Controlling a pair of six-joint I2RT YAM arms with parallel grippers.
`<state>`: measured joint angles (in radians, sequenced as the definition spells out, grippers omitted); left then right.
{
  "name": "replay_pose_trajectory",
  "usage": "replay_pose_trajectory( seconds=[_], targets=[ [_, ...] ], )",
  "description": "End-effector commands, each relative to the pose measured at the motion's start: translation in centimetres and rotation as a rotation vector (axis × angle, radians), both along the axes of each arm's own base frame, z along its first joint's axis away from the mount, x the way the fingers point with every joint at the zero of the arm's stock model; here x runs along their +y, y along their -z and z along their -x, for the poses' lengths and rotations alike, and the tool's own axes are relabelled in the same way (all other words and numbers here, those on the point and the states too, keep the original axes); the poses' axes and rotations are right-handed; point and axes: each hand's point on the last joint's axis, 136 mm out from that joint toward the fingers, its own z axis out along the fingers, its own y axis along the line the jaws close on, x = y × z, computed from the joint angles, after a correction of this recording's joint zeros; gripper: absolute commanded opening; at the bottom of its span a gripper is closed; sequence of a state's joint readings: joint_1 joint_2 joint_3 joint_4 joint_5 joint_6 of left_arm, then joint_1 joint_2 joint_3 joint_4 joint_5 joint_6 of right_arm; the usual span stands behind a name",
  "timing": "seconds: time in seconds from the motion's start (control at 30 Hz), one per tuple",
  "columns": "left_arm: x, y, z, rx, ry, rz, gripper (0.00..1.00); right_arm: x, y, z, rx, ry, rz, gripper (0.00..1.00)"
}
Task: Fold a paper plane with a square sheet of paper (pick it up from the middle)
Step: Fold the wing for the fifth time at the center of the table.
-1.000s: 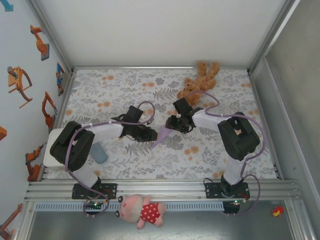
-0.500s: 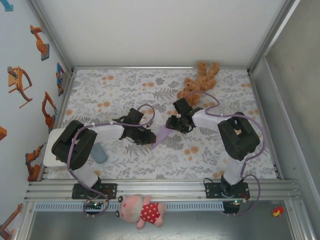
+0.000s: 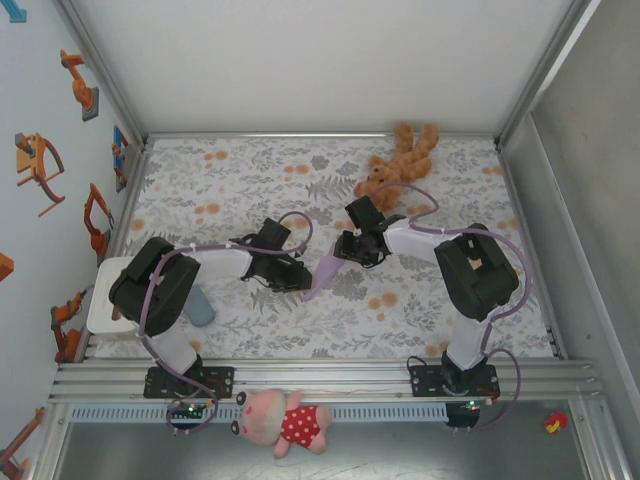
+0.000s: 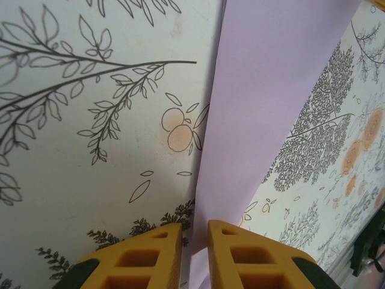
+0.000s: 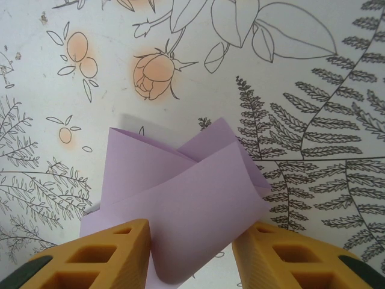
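Moved: left arm's elbow has swung toward 3 o'clock.
Left pincer (image 4: 194,227): slightly open over the paper plane (image 3: 322,272).
Right pincer (image 5: 194,226): astride the folds; possibly touching, but I cannot tell whether it grips.
Axis: 1 to 7 o'clock, right pincer at the 1 o'clock end.

Spread jaws of the gripper (image 5: 191,229) flank the folded lilac paper (image 5: 180,192), perhaps touching it.
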<state>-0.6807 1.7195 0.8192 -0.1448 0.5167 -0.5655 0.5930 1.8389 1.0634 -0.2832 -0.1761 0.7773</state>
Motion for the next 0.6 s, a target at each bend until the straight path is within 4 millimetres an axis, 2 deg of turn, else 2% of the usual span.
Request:
replay_pose_trajectory(
  seconds=[0.0,0.17,0.3,0.43,0.57],
  targets=[
    [0.5,-1.5,-0.5,-0.048,-0.022,-0.035,0.22,-2.8,5.2,3.0,0.127,0.011,0.157,0.42],
    [1.4,-4.5,-1.8,-0.188,-0.065,-0.068,0.28,-2.6,5.1,2.9,0.114,0.001,0.147,0.42],
    [0.7,-6.5,-2.1,-0.261,-0.065,-0.030,0.28,-2.5,5.0,3.0,0.106,-0.007,0.134,0.42],
    [-1.0,-7.3,-1.8,-0.261,-0.051,0.043,0.23,-2.4,5.2,3.0,0.106,-0.006,0.131,0.42],
    [-2.7,-6.4,-1.2,-0.222,-0.026,0.079,0.19,-2.4,5.2,3.1,0.107,-0.005,0.122,0.42]
  ],
)
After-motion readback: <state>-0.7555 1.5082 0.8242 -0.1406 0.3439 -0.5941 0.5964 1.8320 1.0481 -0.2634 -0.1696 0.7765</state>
